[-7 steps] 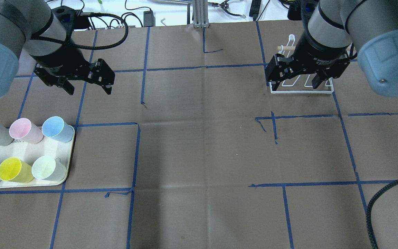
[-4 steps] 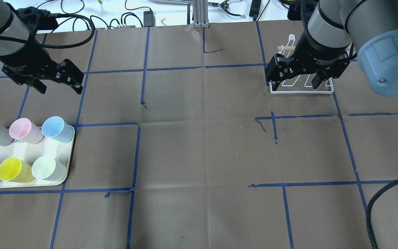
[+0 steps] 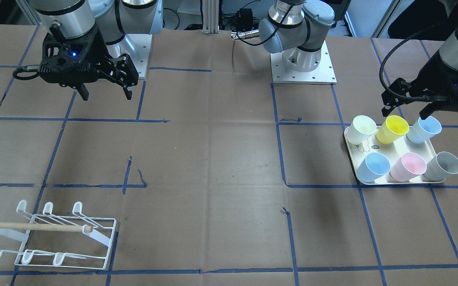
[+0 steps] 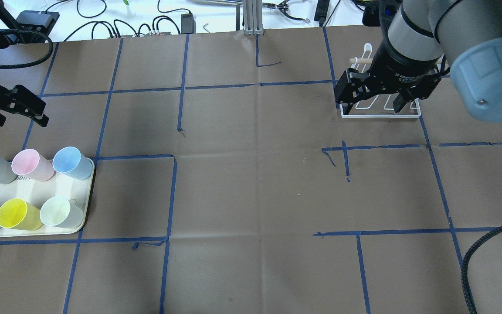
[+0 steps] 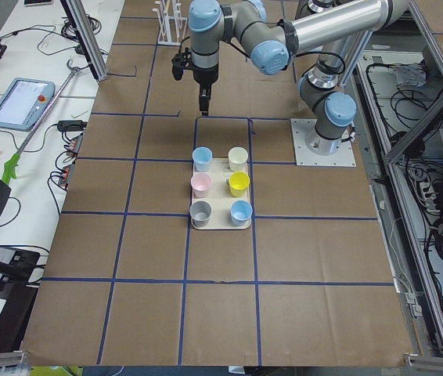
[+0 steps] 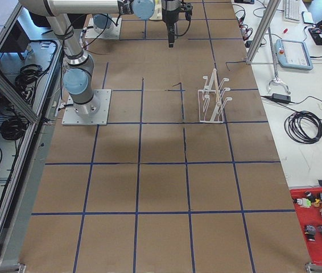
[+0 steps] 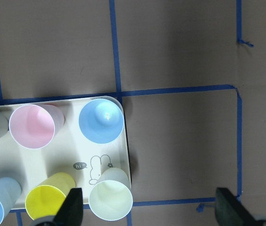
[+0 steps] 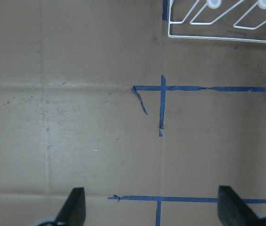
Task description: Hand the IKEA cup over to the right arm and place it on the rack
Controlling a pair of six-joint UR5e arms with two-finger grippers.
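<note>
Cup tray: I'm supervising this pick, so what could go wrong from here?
The yellow cup and pale green cup stand close together on the tray, so the open left tool may bump one while taking the other.
The white wire rack is thin wire, so a cup set off-centre could slip off.

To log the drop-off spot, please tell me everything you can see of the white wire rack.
The rack is thin white wire with a rectangular base and two rows of three upturned hooked prongs. A light wooden dowel runs across it, sticking out one side. It stands on the brown-papered table, empty; only the table touches it.
</note>
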